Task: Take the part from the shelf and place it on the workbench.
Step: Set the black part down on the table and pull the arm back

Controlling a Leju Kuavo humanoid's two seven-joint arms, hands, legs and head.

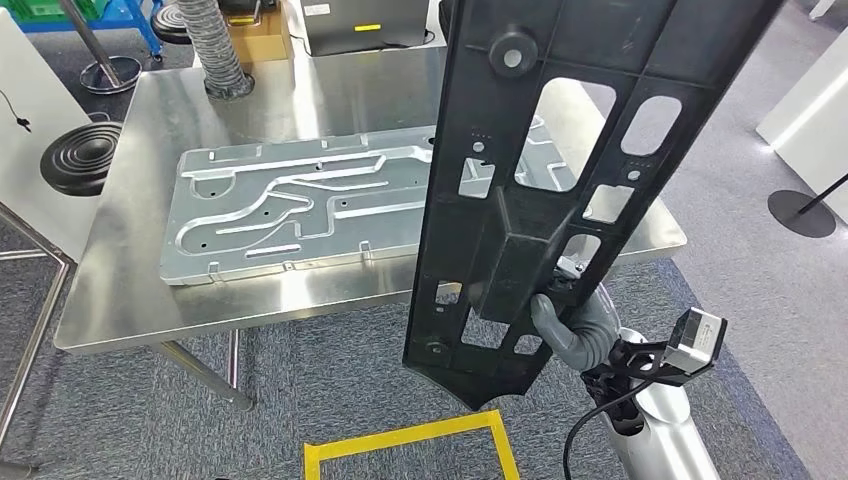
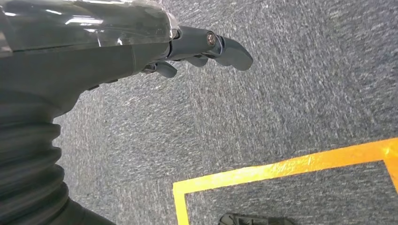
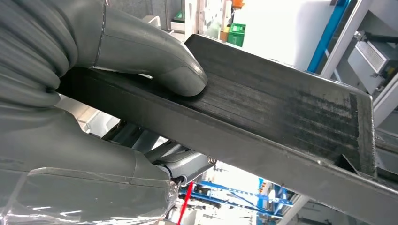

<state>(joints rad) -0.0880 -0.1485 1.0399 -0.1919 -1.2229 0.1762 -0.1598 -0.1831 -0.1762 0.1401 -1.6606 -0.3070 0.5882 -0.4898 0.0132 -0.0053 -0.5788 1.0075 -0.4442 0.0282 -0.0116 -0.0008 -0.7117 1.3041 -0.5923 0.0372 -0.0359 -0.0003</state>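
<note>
One big black part (image 1: 560, 150) with many cut-out holes is up in the air, held tall and a bit tilted, in front of the shiny metal table (image 1: 120, 300). Its low end hangs past the near edge of the table, over the grey carpet (image 1: 300, 390). It does not rest on the table.

The right hand (image 1: 572, 322) holds the part near its low end. The grey thumb and the fingers (image 3: 155, 61) are clamped around the long side edge of the part, with the thumb reaching over the edge onto the part's face in the right wrist view.

On the table lies a flat silver metal plate (image 1: 300, 205) with grooves in it. At the far side of the table there is a ribbed grey hose (image 1: 212, 45), and a round black stool (image 1: 82, 157) stands by the left side.

The left hand (image 2: 197, 47) hangs down over the carpet. Its fingers are a little apart and hold nothing.

Some yellow tape (image 1: 410, 445) makes a square on the carpet near the robot, just below the low end of the part.
</note>
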